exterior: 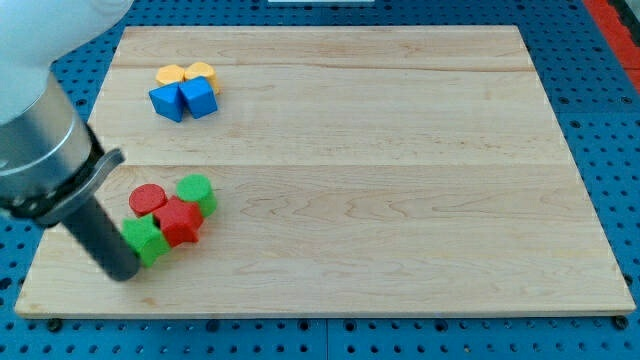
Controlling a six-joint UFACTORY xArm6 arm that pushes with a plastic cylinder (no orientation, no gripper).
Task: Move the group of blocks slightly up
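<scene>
My tip (127, 272) touches the green star block (147, 240); no claw fitted. Red cylinder (147, 198), red star block (181, 221), green cylinder (196, 190) cluster near bench (400, 150) bottom-left edge; open wood above.

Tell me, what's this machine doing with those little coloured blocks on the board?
It is a robot arm ending in a dark rod. My tip rests on the wooden board, against the lower-left edge of a cluster: a green star block, a red star block, a red cylinder and a green cylinder. A second cluster, two yellow blocks and two blue blocks, sits untouched near the view's top left.
</scene>
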